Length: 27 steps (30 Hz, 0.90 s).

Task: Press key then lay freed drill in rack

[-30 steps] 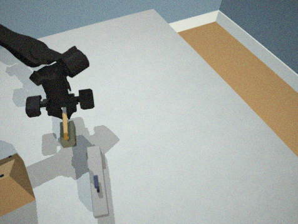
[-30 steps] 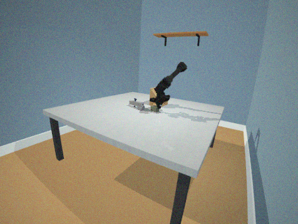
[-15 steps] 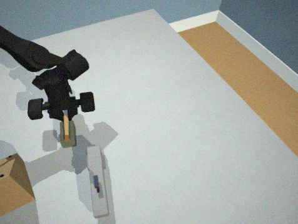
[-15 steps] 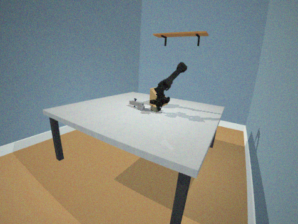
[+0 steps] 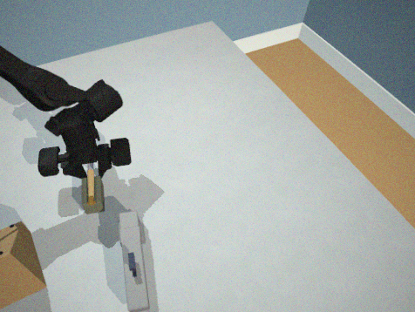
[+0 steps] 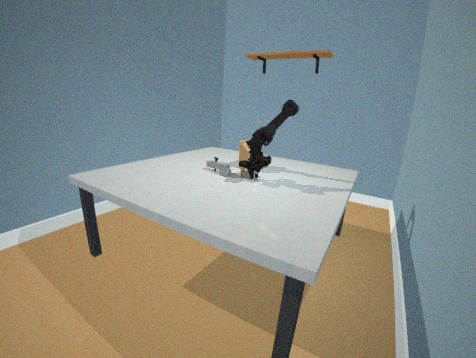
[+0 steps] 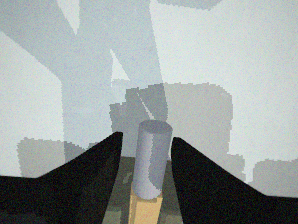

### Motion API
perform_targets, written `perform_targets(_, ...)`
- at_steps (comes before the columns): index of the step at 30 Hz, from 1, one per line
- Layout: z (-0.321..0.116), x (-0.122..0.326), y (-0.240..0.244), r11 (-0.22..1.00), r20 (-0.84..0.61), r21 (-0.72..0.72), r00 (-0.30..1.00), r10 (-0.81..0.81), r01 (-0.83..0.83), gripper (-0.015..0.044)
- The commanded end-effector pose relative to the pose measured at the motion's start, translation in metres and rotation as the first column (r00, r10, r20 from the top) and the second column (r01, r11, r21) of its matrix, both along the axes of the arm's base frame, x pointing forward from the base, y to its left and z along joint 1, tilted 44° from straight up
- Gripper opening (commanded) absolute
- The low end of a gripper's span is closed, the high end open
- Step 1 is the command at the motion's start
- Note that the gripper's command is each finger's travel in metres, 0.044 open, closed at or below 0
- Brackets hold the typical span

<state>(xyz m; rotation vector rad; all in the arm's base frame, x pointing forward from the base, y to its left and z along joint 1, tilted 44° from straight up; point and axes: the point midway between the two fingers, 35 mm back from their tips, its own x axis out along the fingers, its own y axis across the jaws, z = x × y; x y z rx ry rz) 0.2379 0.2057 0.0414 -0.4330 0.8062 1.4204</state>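
The drill, a tan shank (image 5: 91, 185) with a grey cylinder (image 7: 152, 162) at one end, stands upright in the small olive rack (image 5: 99, 206) (image 7: 122, 192). Whether it rests fully in the rack is unclear. My gripper (image 5: 90, 168) (image 7: 147, 141) is partly open, with a finger on each side of the grey cylinder and a visible gap on both sides. In the exterior view the gripper (image 6: 253, 175) is low over the table. The long grey block (image 5: 137, 289) (image 6: 221, 168) stands beside the rack, with the dark blue key (image 5: 132, 261) (image 6: 216, 159) on it.
A wooden box (image 5: 19, 279) (image 6: 243, 152) with sloping sides stands on the white table (image 5: 261, 196) (image 6: 200, 210), at the lower left in the top view. The arm reaches in from the upper left there. A wooden shelf (image 6: 290, 54) hangs on the wall.
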Motion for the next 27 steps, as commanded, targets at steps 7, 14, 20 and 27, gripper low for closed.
perform_targets(7, 0.000, 0.000, 0.000, 1.000, 0.000, -0.002, 1.000, 0.001, -0.001, 0.0394)
perform_targets(14, 0.019, 0.000, -0.021, 1.000, -0.004, -0.010, 1.000, 0.001, -0.001, 0.0440)
perform_targets(20, 0.038, 0.002, -0.040, 1.000, -0.004, -0.011, 1.000, 0.001, -0.001, 0.0440)
perform_targets(27, 0.057, 0.004, -0.056, 1.000, -0.004, -0.012, 1.000, 0.001, -0.001, 0.0440)
